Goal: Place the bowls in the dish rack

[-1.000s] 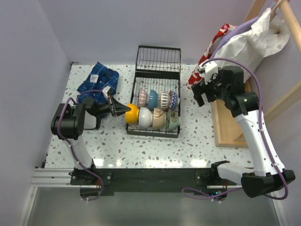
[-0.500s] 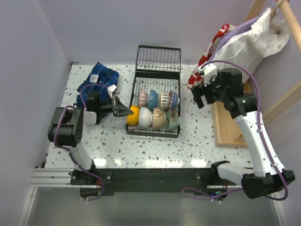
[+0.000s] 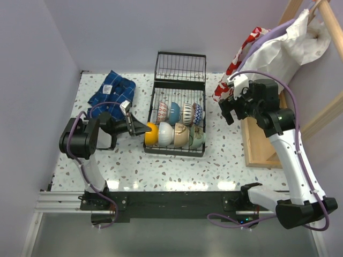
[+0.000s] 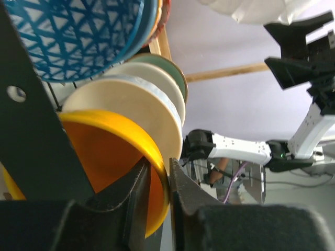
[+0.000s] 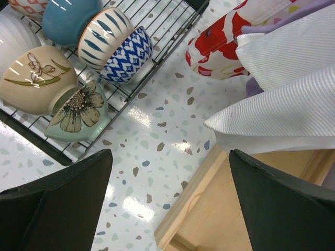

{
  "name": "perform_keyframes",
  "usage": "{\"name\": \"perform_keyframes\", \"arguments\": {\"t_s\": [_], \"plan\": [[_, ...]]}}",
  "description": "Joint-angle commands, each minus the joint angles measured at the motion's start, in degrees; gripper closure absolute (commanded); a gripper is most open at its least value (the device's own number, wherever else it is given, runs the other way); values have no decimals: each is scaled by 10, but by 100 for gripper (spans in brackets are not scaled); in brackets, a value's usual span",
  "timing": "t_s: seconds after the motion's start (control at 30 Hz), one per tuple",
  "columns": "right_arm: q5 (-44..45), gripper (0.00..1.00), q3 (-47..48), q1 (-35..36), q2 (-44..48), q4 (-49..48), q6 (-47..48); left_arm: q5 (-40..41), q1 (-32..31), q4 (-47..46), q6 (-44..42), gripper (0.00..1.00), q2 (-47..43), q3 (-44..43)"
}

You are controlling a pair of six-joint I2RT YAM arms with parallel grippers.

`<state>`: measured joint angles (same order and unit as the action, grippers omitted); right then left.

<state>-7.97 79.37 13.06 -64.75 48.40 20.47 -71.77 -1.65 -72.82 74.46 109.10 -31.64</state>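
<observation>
The black wire dish rack stands at the middle of the table with its upright end panel at the back. Several bowls stand on edge in it in two rows. My left gripper is shut on the rim of a yellow bowl at the left end of the near row, against a white bowl. In the left wrist view the yellow bowl has its rim pinched between the fingers. My right gripper is open and empty, held above the table right of the rack.
A blue checked cloth lies at the back left. A wooden tray lies at the right, with red patterned and white cloths hanging from a wooden frame. The right wrist view shows the rack's corner and the tray edge.
My left gripper has kept the yellow bowl at the rack's left end against the white bowl. The right arm has barely moved.
</observation>
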Motion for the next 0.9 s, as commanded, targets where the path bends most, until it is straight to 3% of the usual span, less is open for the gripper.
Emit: {"name": "perform_keyframes", "arguments": {"t_s": [0.0, 0.17, 0.27, 0.33, 0.37, 0.4, 0.43, 0.57, 0.6, 0.77, 0.87], "plan": [[11, 2, -4, -7, 14, -6, 7, 53, -2, -30, 0, 72, 22, -18], [8, 2, -2, -9, 12, -8, 6, 54, -2, 4, -22, 64, -20, -24], [6, 2, 2, -8, 10, -9, 7, 52, 2, 78, -73, 57, -63, -28], [5, 2, 2, -8, 10, -9, 7, 56, 3, 193, -156, 46, -90, -39], [4, 2, 2, -9, 12, -11, 7, 71, 3, 252, -198, 44, -117, -47], [4, 2, 1, -8, 12, -11, 7, 80, 3, 374, -242, 43, -129, -58], [2, 2, 0, -9, 13, -12, 6, 89, 3, 419, -311, 40, -139, -77], [2, 2, -2, -8, 19, -12, 5, 129, 6, 568, -413, 38, -158, -117], [2, 2, -3, -8, 20, -12, 6, 143, 6, 645, -439, 37, -159, -130], [3, 1, -11, -8, 30, -12, 6, 201, 9, 794, -546, 32, -171, -188], [1, 1, -19, -9, 36, -16, 5, 217, 12, 833, -580, 30, -181, -208]]}}
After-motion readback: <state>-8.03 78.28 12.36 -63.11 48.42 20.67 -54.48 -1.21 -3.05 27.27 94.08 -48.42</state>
